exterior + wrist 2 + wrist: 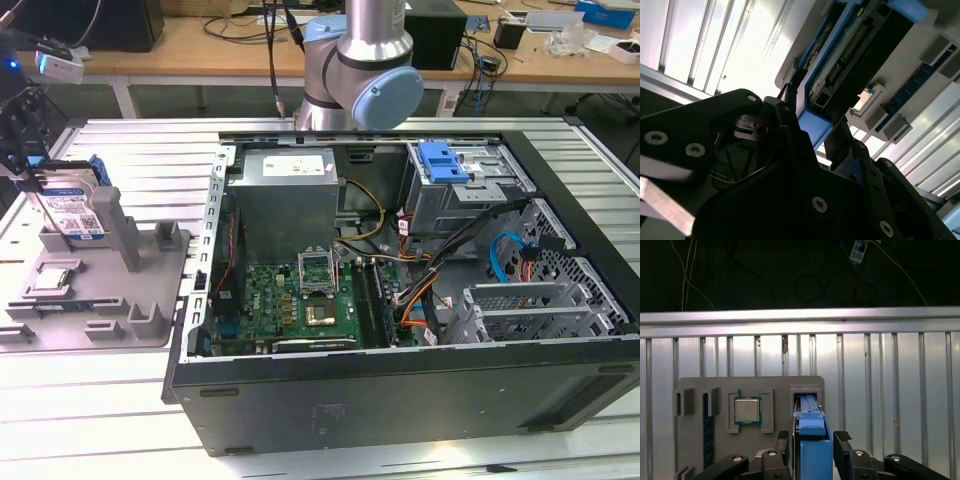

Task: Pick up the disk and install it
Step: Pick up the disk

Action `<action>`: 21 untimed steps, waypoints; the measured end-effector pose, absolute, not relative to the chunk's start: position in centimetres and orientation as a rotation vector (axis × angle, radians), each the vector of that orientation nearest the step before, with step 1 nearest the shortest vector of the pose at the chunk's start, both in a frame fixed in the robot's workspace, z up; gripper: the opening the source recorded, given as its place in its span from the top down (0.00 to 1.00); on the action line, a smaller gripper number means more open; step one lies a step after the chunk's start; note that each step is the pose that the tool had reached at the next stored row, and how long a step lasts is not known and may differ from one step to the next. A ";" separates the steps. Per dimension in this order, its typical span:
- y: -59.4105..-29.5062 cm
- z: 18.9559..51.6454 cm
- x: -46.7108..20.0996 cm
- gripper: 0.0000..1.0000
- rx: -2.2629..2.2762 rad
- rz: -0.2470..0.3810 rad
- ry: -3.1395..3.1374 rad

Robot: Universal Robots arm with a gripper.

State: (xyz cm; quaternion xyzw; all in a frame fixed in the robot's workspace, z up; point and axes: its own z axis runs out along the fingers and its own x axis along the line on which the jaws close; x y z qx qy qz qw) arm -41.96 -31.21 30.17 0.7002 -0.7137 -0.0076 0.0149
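Currently the disk (pixel 72 208) is seen standing on its edge in a slot of the grey holder (pixel 110 295). The holder is placed near the edge of the tabletop (pixel 100 400) at the exterior view's left, right beside the open computer case (pixel 400 390). In the first wrist view the fingers (pixel 843 452) are spread, one on each side of the blue frame of the disk. A thin dark gap is visible on both sides, so the disk is judged as not yet pinched. A small chip (pixel 747 410) is set in its own pocket of the holder, just beside the slot of the disk.

Several things could go wrong from here. If the fingers are closed only on the plastic frame, the disk could slip or turn between them. If it is not pulled straight along the slot, it could be jammed, and the holder could be lifted together with it. A tilted disk would probably be hard to fit into the case.
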 end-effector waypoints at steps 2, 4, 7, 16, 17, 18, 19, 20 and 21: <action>-31.2 30.1 -42.0 0.52 2.190 -0.023 -2.211; -31.2 30.1 -42.0 0.52 2.197 -0.023 -2.204; -31.2 30.1 -42.0 0.52 2.197 -0.023 -2.204; -31.2 30.0 -42.0 0.52 2.197 -0.023 -2.204; -31.2 30.0 -42.0 0.52 2.197 -0.023 -2.204; -31.2 30.0 -42.0 0.52 2.197 -0.023 -2.204; -31.2 30.0 -42.0 0.52 2.197 -0.023 -2.204; -31.2 29.9 -42.0 0.52 2.197 -0.023 -2.203; -31.2 29.9 -42.0 0.52 2.197 -0.023 -2.203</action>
